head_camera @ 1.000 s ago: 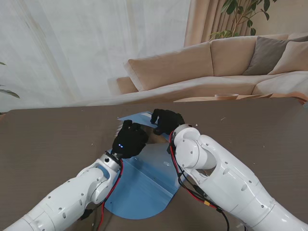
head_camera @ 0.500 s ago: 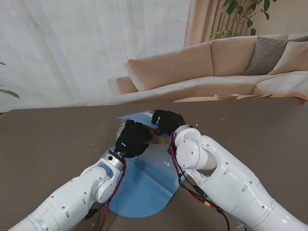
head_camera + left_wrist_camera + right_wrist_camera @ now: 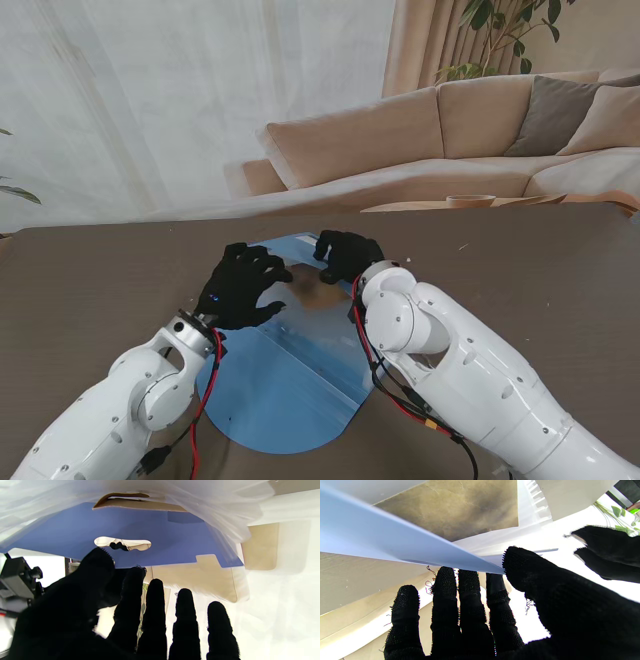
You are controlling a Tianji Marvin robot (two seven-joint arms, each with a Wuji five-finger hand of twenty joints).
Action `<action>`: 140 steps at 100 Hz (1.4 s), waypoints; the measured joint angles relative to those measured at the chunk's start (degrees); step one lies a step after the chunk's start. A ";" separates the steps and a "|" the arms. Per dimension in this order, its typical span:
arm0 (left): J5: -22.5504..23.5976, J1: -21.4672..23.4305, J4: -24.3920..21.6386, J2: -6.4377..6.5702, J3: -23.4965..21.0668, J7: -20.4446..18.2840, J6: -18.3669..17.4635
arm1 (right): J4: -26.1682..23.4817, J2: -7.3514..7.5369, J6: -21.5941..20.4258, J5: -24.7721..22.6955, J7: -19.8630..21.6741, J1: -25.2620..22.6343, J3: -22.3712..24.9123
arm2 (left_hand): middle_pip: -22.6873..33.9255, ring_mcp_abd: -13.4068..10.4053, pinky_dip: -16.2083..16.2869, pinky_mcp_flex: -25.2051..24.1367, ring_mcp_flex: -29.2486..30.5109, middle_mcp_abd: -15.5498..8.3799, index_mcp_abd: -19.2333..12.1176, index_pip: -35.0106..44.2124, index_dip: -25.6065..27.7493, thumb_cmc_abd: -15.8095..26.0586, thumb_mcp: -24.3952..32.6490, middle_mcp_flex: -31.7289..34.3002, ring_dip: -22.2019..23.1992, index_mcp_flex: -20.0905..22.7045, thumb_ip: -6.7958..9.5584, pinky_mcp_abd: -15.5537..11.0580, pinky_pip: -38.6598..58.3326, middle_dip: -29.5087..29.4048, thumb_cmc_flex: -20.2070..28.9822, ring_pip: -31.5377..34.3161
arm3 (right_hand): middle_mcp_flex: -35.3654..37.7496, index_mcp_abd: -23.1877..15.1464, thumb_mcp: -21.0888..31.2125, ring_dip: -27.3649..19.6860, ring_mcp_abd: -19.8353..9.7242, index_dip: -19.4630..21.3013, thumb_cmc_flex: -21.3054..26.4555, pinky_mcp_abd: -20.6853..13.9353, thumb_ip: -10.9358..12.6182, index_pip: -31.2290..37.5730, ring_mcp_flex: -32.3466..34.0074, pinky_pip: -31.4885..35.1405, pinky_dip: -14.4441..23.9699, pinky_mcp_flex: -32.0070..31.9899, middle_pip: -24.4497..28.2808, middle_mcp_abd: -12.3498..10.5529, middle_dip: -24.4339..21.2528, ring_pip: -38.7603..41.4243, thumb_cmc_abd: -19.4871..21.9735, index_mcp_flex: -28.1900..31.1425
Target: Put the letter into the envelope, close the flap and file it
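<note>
Nearest the robot, the rounded flap of the translucent blue plastic file folder [image 3: 285,385] lay flat on the dark brown counter [image 3: 90,280], between the two white arms. Farther on, the left hand [image 3: 240,285], in a black glove, rested over the folder's left part with its fingers [image 3: 155,597] spread apart and nothing gripped between them; the left wrist view showed them straight and separated, reaching toward the folder's blue sheet with its slotted cut-out. Just to its right, a patch of the tan kraft paper envelope [image 3: 300,282] showed between the two hands, lying inside the folder. The right hand [image 3: 347,255], also gloved in black, sat at the folder's far right edge; in the right wrist view its thumb [image 3: 520,565] and its fingers [image 3: 467,580] stood on opposite sides of the pale blue folder sheet's edge, so it appeared to pinch that sheet and hold it raised off the tan envelope beneath. Whether the letter was inside the envelope could not be told. Beyond the counter stood a beige fabric sofa [image 3: 420,140] and sheer white curtains [image 3: 150,100].
</note>
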 measured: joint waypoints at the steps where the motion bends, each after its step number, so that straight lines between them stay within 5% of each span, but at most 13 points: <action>1: -0.01 0.25 -0.17 0.01 -0.35 0.00 -0.18 | 0.02 0.01 -0.02 -0.04 0.00 0.01 -0.06 | -0.06 0.00 0.00 0.00 0.00 0.00 0.00 -0.35 0.00 0.01 -0.02 0.00 -0.04 0.00 0.00 0.00 -0.11 -0.15 0.00 -0.14 | 0.00 0.00 0.00 0.00 0.00 0.00 0.00 0.00 0.00 0.00 0.00 0.00 0.00 0.00 0.00 0.00 0.00 0.00 0.00 0.00; 22: -4.76 5.73 -2.91 -0.18 -7.65 -1.21 -5.19 | 1.25 0.07 -0.87 -1.16 -0.04 0.45 -1.67 | -4.29 0.19 -0.02 -0.01 0.00 0.70 0.08 -4.75 -1.77 0.82 -2.27 0.00 -1.92 -0.01 0.61 0.00 -3.51 -3.29 -0.01 -3.30 | 0.00 0.00 -0.49 0.00 0.00 0.02 -0.02 0.00 0.00 0.00 0.00 0.00 0.00 0.00 0.00 0.00 0.00 0.00 0.00 0.00; 68: -7.58 12.75 -3.53 -0.83 -14.88 1.83 -11.76 | 7.58 -0.37 -3.34 -3.51 -1.45 2.93 -9.42 | -4.38 1.01 -0.02 -0.32 0.00 0.79 0.62 -5.53 -1.94 1.52 -2.94 -0.06 -2.02 -0.01 0.62 0.00 -6.39 -3.32 0.07 -4.53 | 0.09 0.02 -1.82 -0.10 0.00 0.02 -1.86 0.00 -0.82 -1.11 -1.48 0.00 0.00 -1.28 0.19 -0.94 -0.30 -1.34 0.11 -0.29; 84: -8.45 13.53 -3.37 -0.87 -15.35 1.85 -12.24 | 7.98 -0.21 -3.30 -4.05 0.26 3.37 -11.04 | -4.93 1.47 -0.02 -0.51 -0.03 0.82 0.72 -6.21 -2.05 1.52 -2.94 -0.60 -2.02 -0.01 0.62 0.00 -7.21 -3.32 0.08 -4.78 | -1.48 2.01 -8.32 -1.75 -0.37 -0.17 -8.42 -0.19 2.97 -4.36 -7.02 -0.78 0.04 -3.30 -0.51 -2.62 -3.17 -5.83 11.89 -5.38; 98: -9.46 13.65 -3.11 -0.94 -15.52 1.27 -12.36 | 7.24 0.19 -3.09 -4.46 2.27 3.43 -11.54 | -4.51 1.47 -0.02 -0.55 -0.65 0.86 1.62 -6.90 -2.16 1.52 -3.53 -0.60 -2.02 -0.97 0.62 0.00 -7.87 -3.36 0.08 -5.30 | -5.35 4.20 -16.18 -3.83 0.00 -1.62 -12.51 -0.39 2.56 -7.09 -10.27 -1.86 0.66 -4.39 -2.83 -2.89 -6.51 -9.38 12.37 -7.40; 122: -10.66 14.14 -3.15 -1.11 -16.06 0.26 -12.53 | 3.25 0.56 -2.15 -7.37 1.68 0.62 -8.91 | -4.57 1.47 -0.02 -0.56 -0.87 0.89 1.62 -7.07 -2.52 2.86 -4.37 -0.61 -2.04 -0.97 0.62 0.00 -9.38 -3.48 0.33 -6.11 | -7.62 4.23 -18.32 -5.07 0.21 -4.55 -12.51 -0.42 2.28 -11.91 -11.71 -2.28 0.76 -4.91 -6.87 -1.71 -8.67 -11.22 13.54 -7.40; 140: -15.25 15.66 -4.33 -1.26 -17.05 -3.77 -12.90 | -0.63 0.65 -2.31 -8.93 -1.54 -3.80 -4.73 | -8.22 1.47 -0.15 -0.49 -1.17 1.66 2.13 -9.84 -3.89 5.91 -8.29 -2.56 -5.83 -3.90 0.67 0.00 -16.01 -6.35 0.42 -11.33 | -12.02 -0.96 -20.83 -7.71 0.21 -10.41 -12.43 -0.42 2.29 -18.48 -12.40 -4.01 0.81 -5.65 -11.68 -1.83 -10.87 -16.05 17.78 -7.19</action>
